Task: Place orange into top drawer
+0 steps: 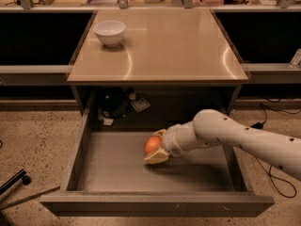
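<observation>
One orange (153, 144) sits loose between the open jaws of the gripper (155, 148), low inside the open top drawer (113, 173), near its middle. Well beyond the jaws, a white bowl (109, 32) rests on the tabletop (178, 46).

One orange (152, 144), one white bowl (109, 32), one tan tabletop (174, 46), one open top drawer (110, 171), one robot arm (235, 135), one gripper (154, 147) in the drawer letting go of the orange
</observation>
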Available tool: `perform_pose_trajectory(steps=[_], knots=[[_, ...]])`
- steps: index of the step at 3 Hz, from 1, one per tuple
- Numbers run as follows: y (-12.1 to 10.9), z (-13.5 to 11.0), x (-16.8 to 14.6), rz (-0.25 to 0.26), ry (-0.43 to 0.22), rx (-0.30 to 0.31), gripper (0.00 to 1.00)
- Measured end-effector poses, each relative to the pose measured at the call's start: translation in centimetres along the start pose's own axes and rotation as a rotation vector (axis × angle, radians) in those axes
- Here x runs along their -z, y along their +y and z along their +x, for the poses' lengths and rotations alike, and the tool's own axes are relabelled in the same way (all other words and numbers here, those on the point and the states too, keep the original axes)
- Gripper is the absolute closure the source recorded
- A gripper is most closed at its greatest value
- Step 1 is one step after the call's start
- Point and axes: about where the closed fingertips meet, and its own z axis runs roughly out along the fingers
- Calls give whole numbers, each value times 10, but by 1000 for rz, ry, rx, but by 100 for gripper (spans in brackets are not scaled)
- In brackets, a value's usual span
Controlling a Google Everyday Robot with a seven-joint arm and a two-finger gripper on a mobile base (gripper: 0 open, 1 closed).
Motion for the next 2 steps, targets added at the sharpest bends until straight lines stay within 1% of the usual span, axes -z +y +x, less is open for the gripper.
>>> perform_pose_trajectory(steps=[1,2], knots=[[0,0,0,0,0,0,0],[0,0,0,0,0,0,0]])
